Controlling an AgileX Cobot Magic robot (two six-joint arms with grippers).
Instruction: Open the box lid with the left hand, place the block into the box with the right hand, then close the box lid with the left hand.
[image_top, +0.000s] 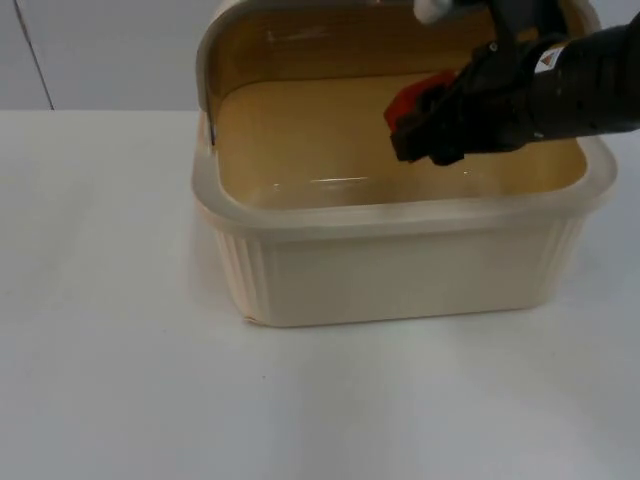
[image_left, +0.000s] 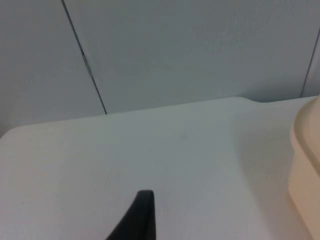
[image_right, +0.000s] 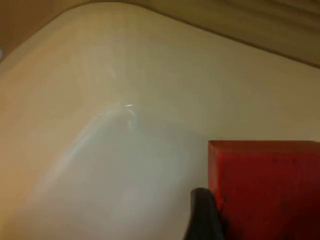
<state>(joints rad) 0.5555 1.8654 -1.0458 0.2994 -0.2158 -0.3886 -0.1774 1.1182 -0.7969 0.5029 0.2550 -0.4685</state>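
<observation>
Block (image_top: 412, 97), red, is held in the right claw (image_top: 418, 120) above the inside of the open cream box (image_top: 400, 270), near the middle of the box's width. The right claw's fingers are clamped on the block, and the right wrist view shows the block's red face (image_right: 265, 190) close over the box's smooth, pale floor. The lid (image_top: 300, 40) stands raised behind the box, its tan underside facing forward.

To do this step well, I judge the right arm should lower until the block is just above the floor, well away from the walls and rim, then part the fingers and lift straight up so the block neither tips nor drags.

Nothing else can be seen inside the box.

The left claw (image_left: 136, 220) waits over the white counter (image_left: 150, 160) just beside the box; whether it is wide or narrow cannot be told.
</observation>
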